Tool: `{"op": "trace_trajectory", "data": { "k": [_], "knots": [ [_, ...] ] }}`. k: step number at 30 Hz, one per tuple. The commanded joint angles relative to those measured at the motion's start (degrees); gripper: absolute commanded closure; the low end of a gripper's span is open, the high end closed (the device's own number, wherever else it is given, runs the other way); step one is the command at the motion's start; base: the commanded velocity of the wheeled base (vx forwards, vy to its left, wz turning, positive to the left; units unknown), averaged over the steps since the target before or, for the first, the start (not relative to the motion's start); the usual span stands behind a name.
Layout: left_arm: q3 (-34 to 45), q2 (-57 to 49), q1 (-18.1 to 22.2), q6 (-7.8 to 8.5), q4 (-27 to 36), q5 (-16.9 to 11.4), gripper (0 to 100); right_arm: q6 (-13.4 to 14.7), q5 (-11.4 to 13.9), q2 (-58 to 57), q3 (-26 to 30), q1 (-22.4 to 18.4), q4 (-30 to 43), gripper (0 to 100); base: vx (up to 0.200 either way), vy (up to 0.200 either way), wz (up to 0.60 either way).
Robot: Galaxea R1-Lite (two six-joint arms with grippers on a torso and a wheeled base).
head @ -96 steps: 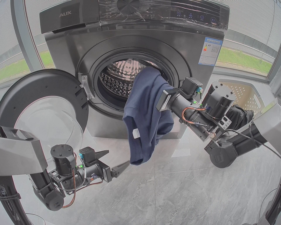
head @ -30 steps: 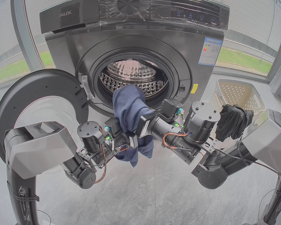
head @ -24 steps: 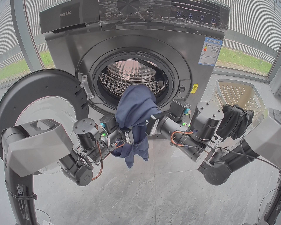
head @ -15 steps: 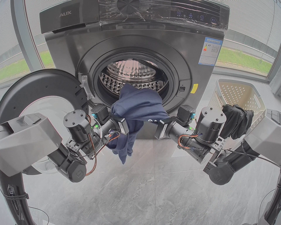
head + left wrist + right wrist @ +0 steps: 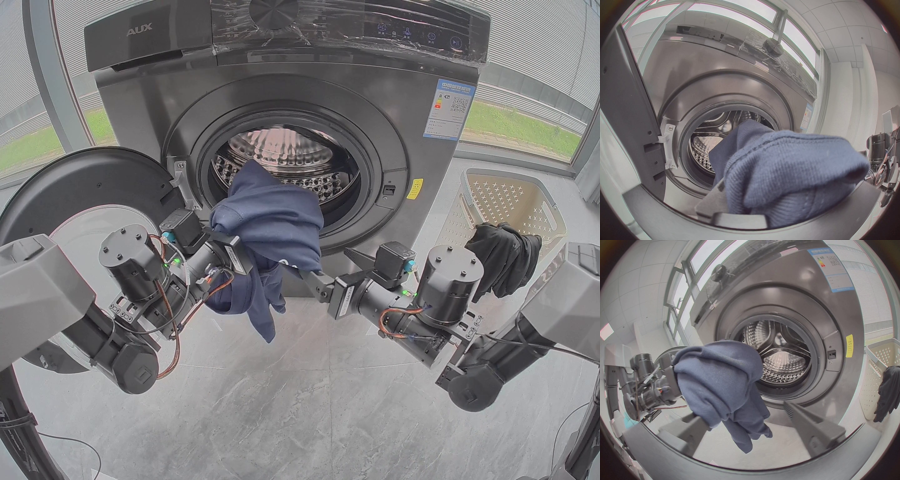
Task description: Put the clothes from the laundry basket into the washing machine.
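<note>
The jaws of the left gripper [image 5: 242, 257] are closed on a navy garment [image 5: 269, 219], which is bunched over them left of centre in the head view, in front of the lower left of the washing machine's [image 5: 156, 106] open drum mouth [image 5: 294, 156]. The jaws of the right gripper [image 5: 322, 262] are spread wide and nothing is held, just right of the hanging cloth. A black garment [image 5: 503, 256] is draped over the laundry basket [image 5: 519, 194] rim at right.

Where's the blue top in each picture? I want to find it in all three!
Head view: blue top left of centre, hanging before the drum opening.
Left wrist view: blue top very close up, covering part of the drum opening.
Right wrist view: blue top at the drum opening's edge, opposite the laundry basket.
Shared landmark: the round drum opening.
</note>
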Motion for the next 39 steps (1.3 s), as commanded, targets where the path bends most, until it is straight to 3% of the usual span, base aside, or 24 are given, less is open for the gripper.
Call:
{"op": "trace_trajectory", "data": {
  "k": [1,2,4,6,8,9,14,15,18,22,31,39],
  "knots": [
    [6.1,-6.0,0.3,0.21,0.3,0.4,100,-1.5,3.9,-9.3,9.2,1.7,0.1,0,0.000,0.000,0.00],
    [8.1,-7.6,0.3,0.29,0.3,0.6,100,-2.6,6.8,-12.2,14.3,1.8,0.0,0,0.000,0.000,0.00],
    [9.7,-9.0,0.4,0.12,0.3,1.2,100,-3.7,10.0,-15.5,20.1,2.2,-0.5,0,0.000,0.000,0.00],
    [11.8,-10.5,0.2,-0.06,0.3,2.1,100,-3.7,11.9,-18.0,24.5,2.9,-0.7,0,0.000,0.000,0.00],
    [12.8,-11.2,0.1,-0.06,0.3,2.4,100,-3.7,12.2,-19.0,25.9,2.9,-0.7,0,0.000,0.000,0.00],
    [15.3,-12.2,-0.1,0.12,0.3,2.4,100,-3.5,12.4,-21.1,29.6,2.2,-0.7,0,0.000,0.000,0.00],
    [17.0,-12.6,-0.2,0.65,0.3,2.6,100,-1.9,12.1,-23.7,32.5,0.2,-3.0,0,0.000,0.000,0.00],
    [18.0,-12.5,0.3,0.73,0.3,2.3,100,-1.4,12.0,-23.6,32.7,-1.8,-3.6,0,0.000,0.000,0.00],
    [18.7,-12.9,0.5,0.65,0.2,2.1,100,-2.0,11.6,-23.6,32.7,-3.6,-3.6,0,0.000,0.000,0.00],
    [20.5,-13.4,-0.2,0.73,0.2,2.0,100,-2.4,6.3,-22.8,32.7,-6.4,-3.5,0,0.000,0.000,0.00],
    [22.3,-14.4,-0.9,0.47,0.2,1.9,100,-2.2,5.3,-22.9,31.3,-10.0,-3.5,0,0.000,0.000,0.00],
    [23.2,-13.6,-3.3,0.38,0.2,2.3,100,-2.0,5.3,-22.9,31.0,-10.0,-3.5,0,0.000,0.000,0.00]
  ]
}}
